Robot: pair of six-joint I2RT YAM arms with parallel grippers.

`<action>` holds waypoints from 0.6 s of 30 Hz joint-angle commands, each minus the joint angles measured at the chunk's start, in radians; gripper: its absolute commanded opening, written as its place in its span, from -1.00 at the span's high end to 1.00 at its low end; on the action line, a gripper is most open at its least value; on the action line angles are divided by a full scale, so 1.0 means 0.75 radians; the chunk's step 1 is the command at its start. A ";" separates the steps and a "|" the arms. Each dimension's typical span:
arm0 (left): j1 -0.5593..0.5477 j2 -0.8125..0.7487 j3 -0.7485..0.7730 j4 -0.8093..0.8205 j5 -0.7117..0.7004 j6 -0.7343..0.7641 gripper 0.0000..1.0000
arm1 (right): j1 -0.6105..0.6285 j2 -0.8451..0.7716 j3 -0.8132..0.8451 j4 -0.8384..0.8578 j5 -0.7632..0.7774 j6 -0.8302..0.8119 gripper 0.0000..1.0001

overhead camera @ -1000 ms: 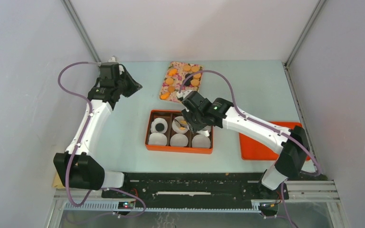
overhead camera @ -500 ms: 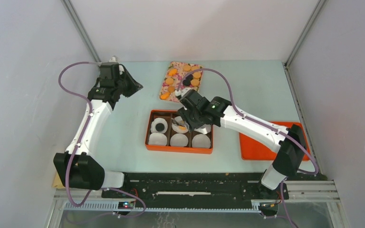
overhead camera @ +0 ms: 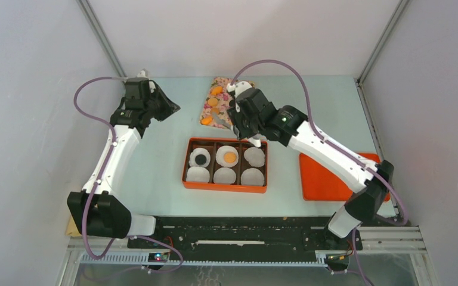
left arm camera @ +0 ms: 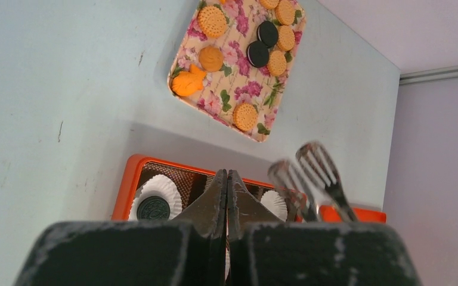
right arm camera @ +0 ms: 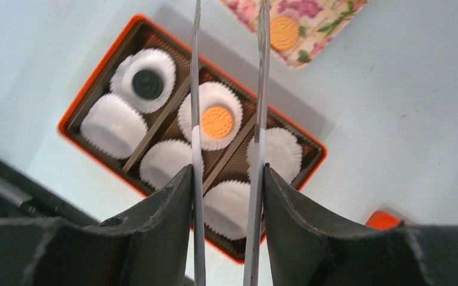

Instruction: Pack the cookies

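top external view: the right tool [right arm camera: 226,173] is clamped on a pair of tongs [right arm camera: 261,89], its fingers pressing the two thin metal arms from outside. the arms stand apart, and their tips run out of the right wrist picture. this tool hangs over the strip of bare worktop [overhead camera: 155,155] between the flowered tray [left arm camera: 238,92] and the far edge of the orange box [overhead camera: 225,188]. it hides the tray's near right corner from above.

just below and behind this tool the box holds six white paper cups [right arm camera: 112,125], two to a compartment, in two rows of three. a black cookie [right arm camera: 147,84] lies in the far left cup. an orange cookie [right arm camera: 217,121] lies in the far middle cup, framed between the two tong arms in the right wrist view. the other four cups show only white paper. more cookies [left arm camera: 245,117], tan and black, lie flat on the tray just beyond the tool.

the left tool [left arm camera: 226,179] is closed, fingers meeting with nothing between them. it hangs over the far left of the worktop, well apart from box and tray, with bare worktop beneath and ahead of it and the left wall close by.

an orange lid [overhead camera: 322,182] lies flat well to the right of the right tool. a gap of worktop separates it from the box, and its far side is near the right wall.
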 commanded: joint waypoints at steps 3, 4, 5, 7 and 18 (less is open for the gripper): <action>-0.003 -0.030 -0.018 0.041 0.023 0.006 0.99 | -0.149 0.230 0.113 0.100 0.012 -0.036 -0.02; -0.003 -0.027 -0.016 0.041 0.021 0.009 0.99 | -0.166 0.260 0.124 0.105 -0.001 -0.035 -0.02; -0.003 -0.026 -0.014 0.041 0.018 0.011 0.99 | -0.180 0.285 0.127 0.114 -0.014 -0.037 -0.02; -0.003 -0.018 -0.012 0.040 0.016 0.013 0.99 | -0.206 0.330 0.134 0.137 -0.045 -0.047 -0.03; -0.001 0.020 0.004 0.020 0.005 0.017 0.99 | -0.250 0.420 0.068 0.166 -0.115 -0.012 -0.08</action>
